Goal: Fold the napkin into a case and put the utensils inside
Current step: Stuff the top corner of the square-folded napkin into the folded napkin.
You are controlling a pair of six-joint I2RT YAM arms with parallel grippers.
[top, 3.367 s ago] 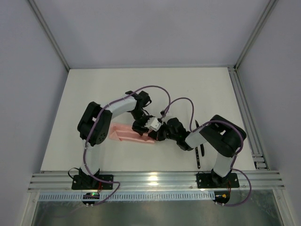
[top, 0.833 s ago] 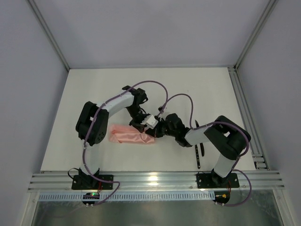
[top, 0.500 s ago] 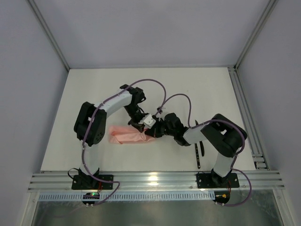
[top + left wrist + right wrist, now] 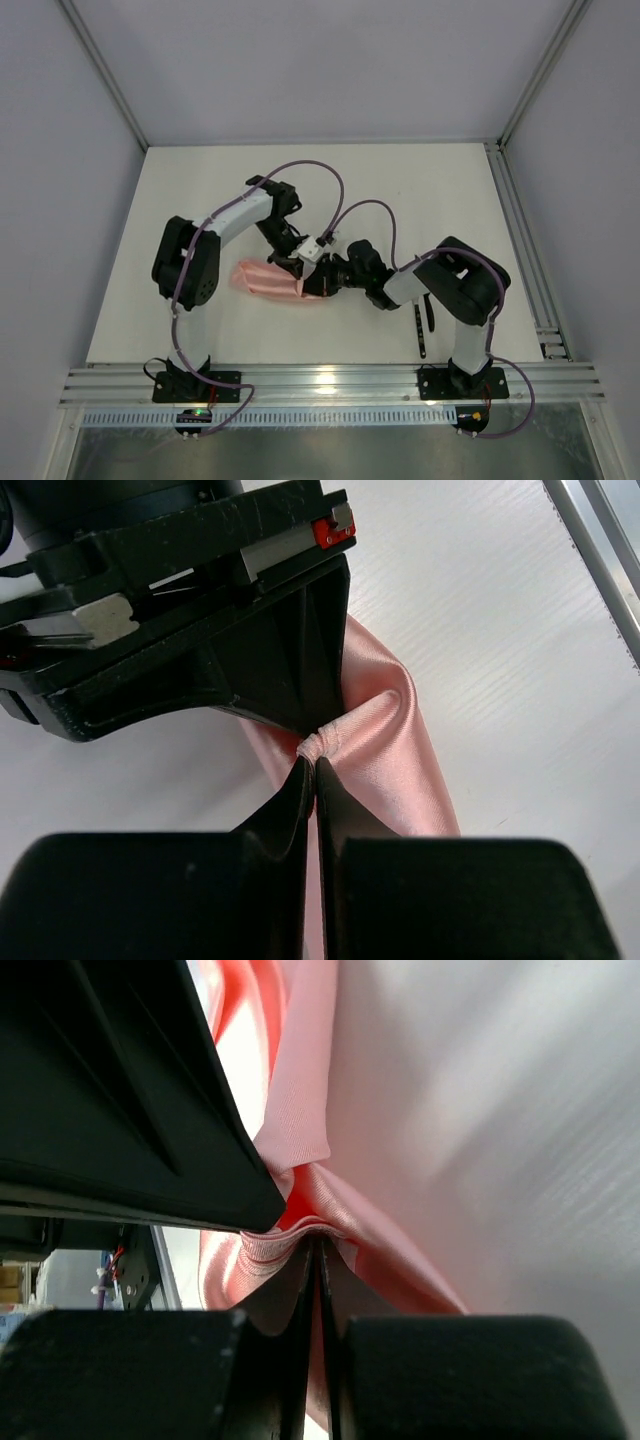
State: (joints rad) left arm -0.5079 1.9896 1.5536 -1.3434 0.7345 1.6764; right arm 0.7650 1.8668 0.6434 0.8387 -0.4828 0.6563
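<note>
Salmon-pink napkin (image 4: 395, 745): woven cloth, smooth with a satin sheen, softly creased. White table (image 4: 520, 650): matt, finely ribbed. Black left gripper (image 4: 312, 762): matt plastic. Lower-frame rail (image 4: 330, 380): brushed, glossy metal.

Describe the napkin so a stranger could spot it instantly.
On the white table, find where the left gripper and right gripper meet mid-table. The napkin stretches left from them, both pinching one end. Nothing else there is salmon-pink and shiny.

the napkin (image 4: 268, 281), a salmon-pink folded strip with one end bunched, lies at the middle of the table (image 4: 400, 190); the slim dark utensils (image 4: 421, 338) lie near the table's front right.
</note>
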